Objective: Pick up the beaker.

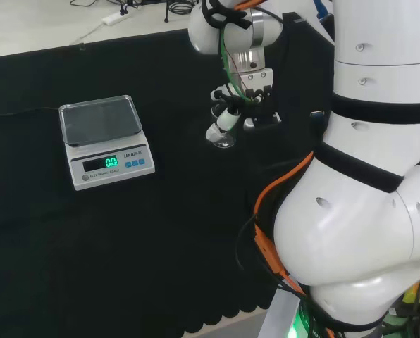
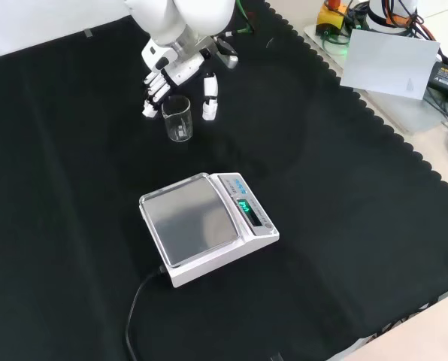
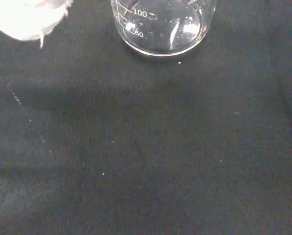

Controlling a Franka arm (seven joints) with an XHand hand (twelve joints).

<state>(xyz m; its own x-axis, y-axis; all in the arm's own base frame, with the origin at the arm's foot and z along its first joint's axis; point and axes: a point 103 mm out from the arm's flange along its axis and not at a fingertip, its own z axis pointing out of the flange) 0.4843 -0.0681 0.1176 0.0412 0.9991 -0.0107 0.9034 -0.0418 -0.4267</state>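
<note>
Robot hand (image 2: 180, 74) hangs over the upright clear beaker (image 2: 177, 119), fingers (image 2: 155, 92) and thumb spread either side, not clamped. Beaker stands on the bench (image 2: 337, 195) beyond the scale (image 2: 206, 226).

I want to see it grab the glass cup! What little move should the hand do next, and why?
Probably curl the fingers and thumb in around the beaker. The hand is open, fingers on one side of the beaker and thumb on the other, and the beaker stands upright on the cloth, not yet held.
</note>
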